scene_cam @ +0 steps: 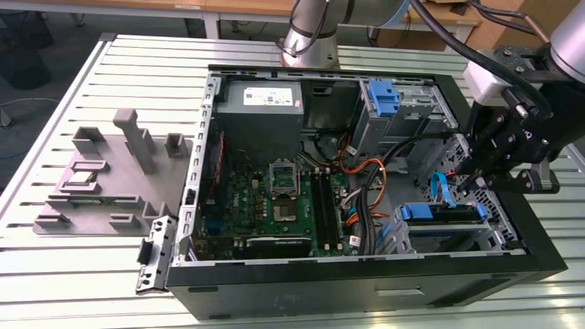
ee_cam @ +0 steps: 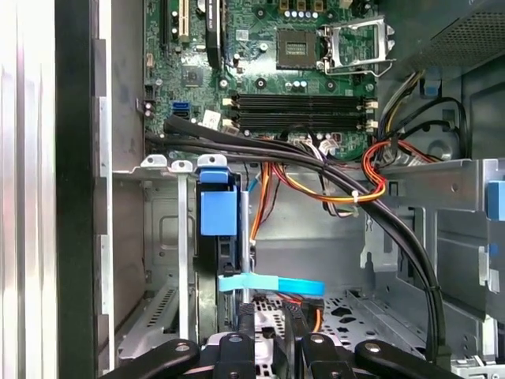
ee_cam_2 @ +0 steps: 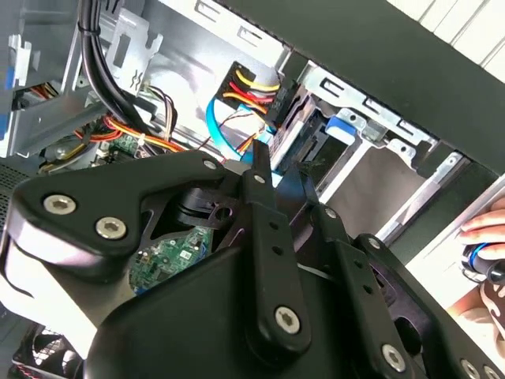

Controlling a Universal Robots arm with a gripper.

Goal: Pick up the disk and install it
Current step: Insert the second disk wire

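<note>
Disk, silver metal drive in blue plastic carrier frame: seated edge-on in drive bay at open black computer case's front corner, presumably installed | black gripper: just above bay, finger state unclear | blue cable looped over bay.

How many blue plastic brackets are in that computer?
2: a bare bracket high in the exterior view, near the grey box; one round the disk, lower right. Others may be hidden.
</note>
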